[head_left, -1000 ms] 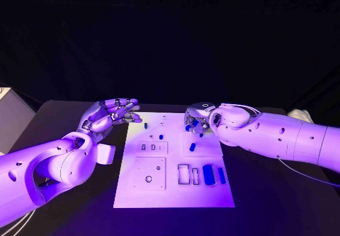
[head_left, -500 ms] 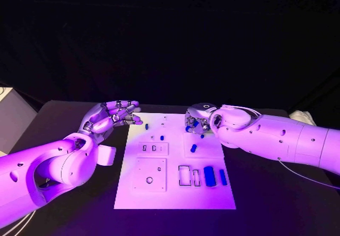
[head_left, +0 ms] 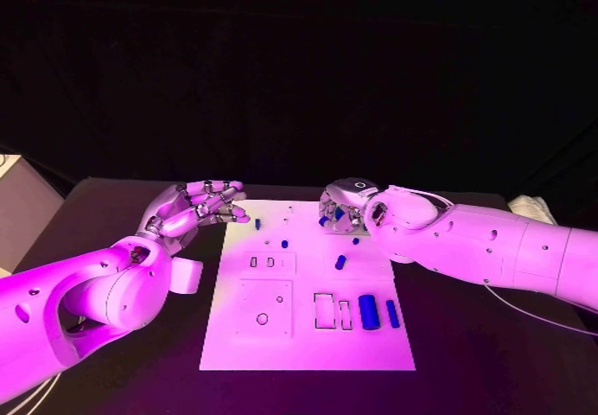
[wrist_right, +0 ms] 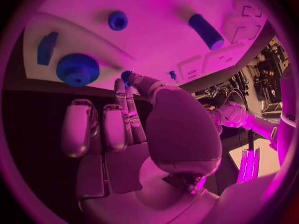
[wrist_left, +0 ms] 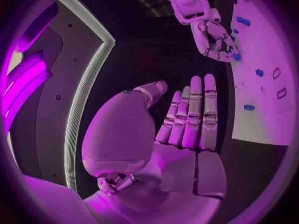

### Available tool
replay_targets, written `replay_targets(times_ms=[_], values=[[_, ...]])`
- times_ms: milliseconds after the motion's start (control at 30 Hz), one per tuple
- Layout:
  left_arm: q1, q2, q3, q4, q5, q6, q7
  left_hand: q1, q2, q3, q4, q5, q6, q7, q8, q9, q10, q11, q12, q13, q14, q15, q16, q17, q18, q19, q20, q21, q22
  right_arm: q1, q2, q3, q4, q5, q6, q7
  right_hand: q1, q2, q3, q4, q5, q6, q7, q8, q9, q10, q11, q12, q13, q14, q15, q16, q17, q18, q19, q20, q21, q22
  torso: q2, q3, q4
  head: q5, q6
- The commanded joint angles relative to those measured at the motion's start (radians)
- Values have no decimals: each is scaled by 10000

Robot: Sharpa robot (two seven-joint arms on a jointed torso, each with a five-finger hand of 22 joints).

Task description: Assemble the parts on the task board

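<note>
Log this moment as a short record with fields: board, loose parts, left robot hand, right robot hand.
board: white task board flat in the middle of the black table
loose parts: large blue cylinder and slimmer blue bar lying near the board's right edge
left robot hand: left robot hand raised at the board's far left corner, fingers apart, holding nothing
right robot hand: right robot hand over the board's far end, pinching a small blue gear-like part at its fingertips

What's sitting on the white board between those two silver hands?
In the head view, between the left hand and right hand lies the task board's far edge, with one small blue part standing there.
</note>
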Motion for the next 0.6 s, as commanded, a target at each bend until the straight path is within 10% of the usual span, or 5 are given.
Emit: replay_targets(times_ms=[33,600], values=[[17,10,8,-8,18,203,17,-39,55,-4,-73,-36,27,83,-51,9,-29,59,-37,-6,-67,-30,32,7,97,-80,-19,65,15,15,127,24,-24,-60,-821,-319,18,78,38,-4,40,61,36,45,16,60,10,46,13,361,-68,33,-14,-125,-4,-84,45,-16,16,1,3,10,39],[27,80,8,-36,18,249,22,-14,72,14,-98,-34,32,82,-56,10,-32,58,-33,-5,-87,-32,69,44,98,-87,-23,98,34,20,1263,135,-1010,-150,-1276,-199,41,64,41,-35,74,37,53,58,50,45,18,23,26,361,-66,41,-9,-129,-2,-87,56,2,64,-20,19,-4,68]])
